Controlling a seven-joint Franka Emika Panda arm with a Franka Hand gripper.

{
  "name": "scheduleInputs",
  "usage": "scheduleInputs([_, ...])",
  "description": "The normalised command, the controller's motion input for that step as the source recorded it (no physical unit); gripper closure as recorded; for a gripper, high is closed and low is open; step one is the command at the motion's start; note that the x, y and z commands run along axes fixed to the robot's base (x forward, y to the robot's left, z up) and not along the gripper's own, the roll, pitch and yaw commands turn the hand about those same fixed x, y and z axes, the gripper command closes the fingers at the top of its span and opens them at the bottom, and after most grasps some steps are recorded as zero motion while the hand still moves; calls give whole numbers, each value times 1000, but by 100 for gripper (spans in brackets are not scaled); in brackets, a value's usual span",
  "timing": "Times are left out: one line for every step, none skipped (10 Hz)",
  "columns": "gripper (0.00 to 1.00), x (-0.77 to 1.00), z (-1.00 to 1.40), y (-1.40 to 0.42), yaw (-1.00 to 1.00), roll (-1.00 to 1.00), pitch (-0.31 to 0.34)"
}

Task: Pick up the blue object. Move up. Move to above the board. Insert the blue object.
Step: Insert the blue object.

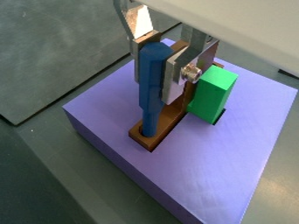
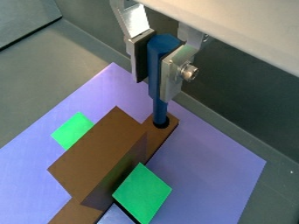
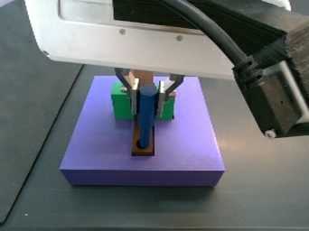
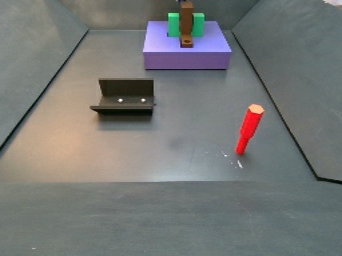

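Over the purple slab I see my gripper clamped on the blue peg, which stands upright with its lower end at the board's hole end. Green block sits just beside the fingers; in a wrist view green shows on both sides of the board. Slab edges lie near the board's end in a side view. Well apart on the floor, the fixture and a red peg stand, with open floor between them.
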Motion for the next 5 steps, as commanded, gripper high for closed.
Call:
scheduleInputs([100, 143, -140, 0, 3, 0, 0])
scheduleInputs([100, 171, -117, 49, 0, 14, 16])
scheduleInputs([100, 63, -106, 106, 0, 20, 34])
scheduleInputs([100, 3, -71, 54, 0, 0, 14])
scheduleInputs([100, 20, -71, 0, 0, 0, 0])
